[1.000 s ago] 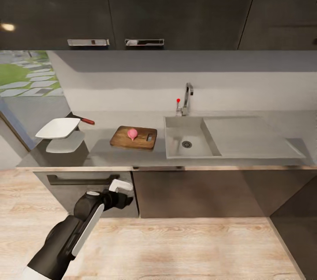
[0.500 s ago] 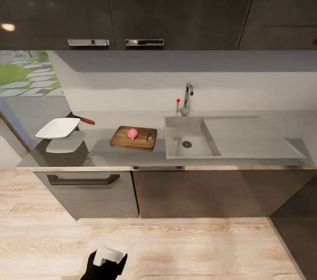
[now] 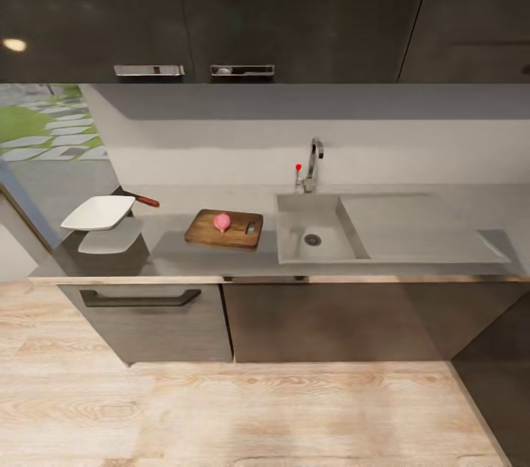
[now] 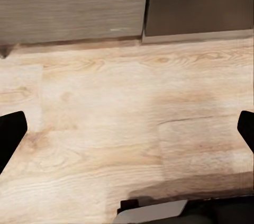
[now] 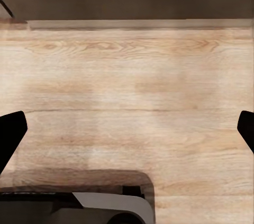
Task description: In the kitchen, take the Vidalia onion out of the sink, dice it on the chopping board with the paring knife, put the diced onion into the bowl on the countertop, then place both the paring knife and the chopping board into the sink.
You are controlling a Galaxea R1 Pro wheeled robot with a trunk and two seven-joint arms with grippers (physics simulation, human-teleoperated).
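Resting on the dark-brown wooden chopping board [image 3: 224,229], the small pink onion [image 3: 221,222] sat left of the steel sink [image 3: 321,228].

Further left on the grey countertop [image 3: 177,257], the red-handled paring knife [image 3: 141,198] lay just behind the white squarish bowl [image 3: 98,212], maybe touching it. Both claws, left [image 4: 127,134] and right [image 5: 127,134], hung wide open over the pale wooden floor [image 3: 265,415], holding nothing.

The knife [image 3: 144,199] is partly hidden behind the bowl [image 3: 97,212]; only its red handle and a dark bit show.
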